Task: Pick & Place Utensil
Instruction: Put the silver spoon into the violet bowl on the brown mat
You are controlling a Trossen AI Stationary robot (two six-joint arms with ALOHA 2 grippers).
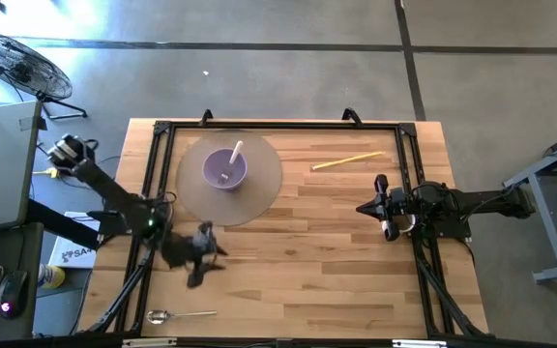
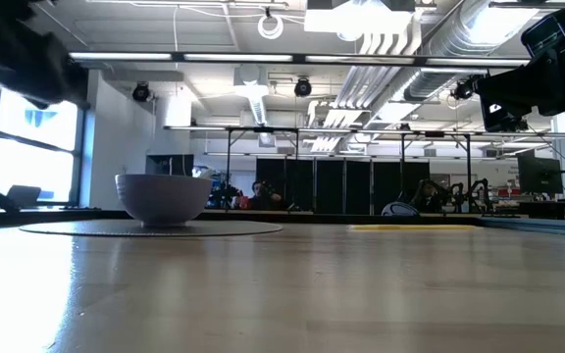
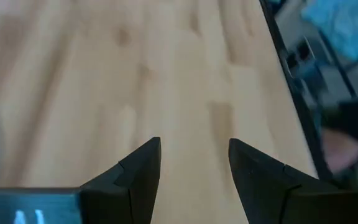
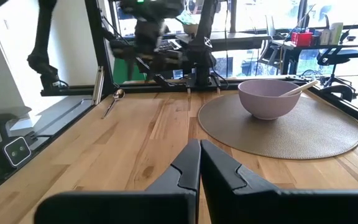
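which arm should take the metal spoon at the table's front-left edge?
Left. The left gripper is open over bare wood near the metal spoon; the right gripper is shut, across the table.

Both arms are dark, almost black — the left gripper [image 3: 194,171] has wedge-shaped matte fingers, the right gripper [image 4: 200,163] too, with a white part near its wrist.

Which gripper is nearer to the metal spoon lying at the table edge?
Left. The left gripper hovers just beyond the metal spoon; the right gripper waits far across the table.
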